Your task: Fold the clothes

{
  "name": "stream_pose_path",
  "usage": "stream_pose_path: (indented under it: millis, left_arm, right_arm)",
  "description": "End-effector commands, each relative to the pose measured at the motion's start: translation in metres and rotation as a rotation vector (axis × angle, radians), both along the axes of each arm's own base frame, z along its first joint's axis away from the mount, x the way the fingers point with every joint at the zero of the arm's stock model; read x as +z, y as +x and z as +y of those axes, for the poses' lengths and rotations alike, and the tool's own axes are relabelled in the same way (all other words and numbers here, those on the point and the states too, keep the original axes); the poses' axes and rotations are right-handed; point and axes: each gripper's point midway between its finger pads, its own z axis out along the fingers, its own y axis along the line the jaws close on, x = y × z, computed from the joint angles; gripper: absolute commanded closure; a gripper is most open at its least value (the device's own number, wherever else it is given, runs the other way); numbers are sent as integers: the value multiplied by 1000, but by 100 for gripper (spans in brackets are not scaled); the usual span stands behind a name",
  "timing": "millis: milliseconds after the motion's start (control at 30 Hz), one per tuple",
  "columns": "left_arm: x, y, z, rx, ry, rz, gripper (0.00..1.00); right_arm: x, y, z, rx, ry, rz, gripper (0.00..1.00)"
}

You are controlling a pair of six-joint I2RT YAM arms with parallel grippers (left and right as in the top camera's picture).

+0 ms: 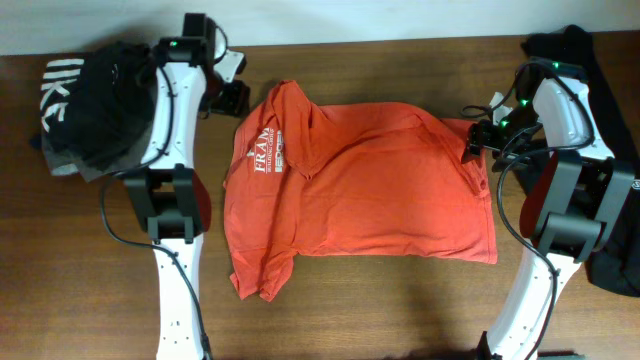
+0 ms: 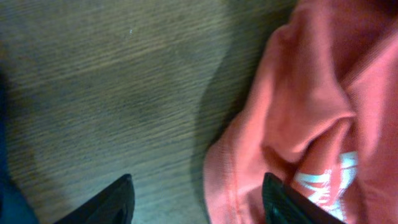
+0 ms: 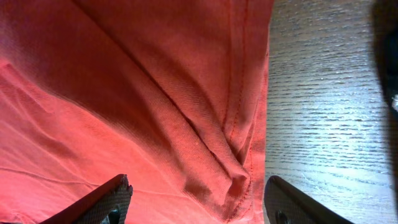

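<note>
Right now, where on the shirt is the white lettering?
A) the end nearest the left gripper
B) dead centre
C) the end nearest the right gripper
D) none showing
A: in the overhead view the white lettering lies on the T-shirt at the end by the left gripper, and the left wrist view catches a piece of it too.

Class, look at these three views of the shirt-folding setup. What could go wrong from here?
1. The left end effector is open half over bare table; closing could miss the T-shirt edge.
2. The right end effector is open above a bunched hem ridge; it might pinch only the wrinkle, so the fold drags crooked.
3. The crumpled lower sleeve may get trapped inside the fold.
</note>
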Motion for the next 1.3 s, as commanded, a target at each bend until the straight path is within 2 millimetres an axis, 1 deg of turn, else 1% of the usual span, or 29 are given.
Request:
stream_pose_path:
  millis: [0,67,233,267,333,400,467,500,600,667,733,867,900,933,1033,1167,1200,1233,1267]
  left_arm:
    - [5,-5,-17,-97,-76,-11,39]
    - [0,-9,-25,-139,-118,-1,43]
    - [-12,-15,-35,-176,-160,20,44]
    - [-15,-16,-37,-184,-164,25,47]
    - [-21,-18,-38,-186,-163,32,57]
    - [-24,-17,-37,-185,-160,32,72]
    - [-25,-16,-34,-180,-145,30,83]
    - [-27,-15,-29,-160,-124,31,85]
    - [-29,-7,-1,-26,-16,31,99]
    - [-28,-5,17,54,49,34,99]
    - [-24,-4,31,114,87,32,99]
    - [-7,-3,53,195,127,19,99]
    - [0,-3,63,235,150,14,99]
    - [4,-4,69,256,164,11,99]
    - [12,-9,80,275,192,15,99]
    - [13,-19,93,289,269,47,99]
    - [13,-20,94,289,272,50,98]
    - [13,-20,94,289,271,51,92]
    - [13,-20,94,289,271,50,80]
  right_arm:
    - [11,4,4,13,6,-35,26]
    - [11,5,4,11,5,-39,27]
    - [10,6,4,11,4,-44,27]
    - [10,6,4,11,3,-44,27]
    - [10,6,3,11,3,-45,27]
    - [10,7,3,11,3,-47,27]
    - [10,7,3,11,2,-49,27]
    - [10,7,3,11,2,-50,26]
    - [10,8,3,11,2,-51,27]
    - [10,8,3,11,1,-53,27]
    - [10,9,3,11,0,-57,27]
    - [10,9,3,11,0,-58,27]
    - [10,10,3,11,0,-58,27]
    - [10,10,3,11,0,-59,27]
    - [10,10,3,11,0,-60,27]
    - [10,10,3,11,0,-59,27]
    - [10,10,3,11,-1,-60,27]
    - [10,10,3,11,-1,-60,27]
    - [10,10,3,11,-1,-60,27]
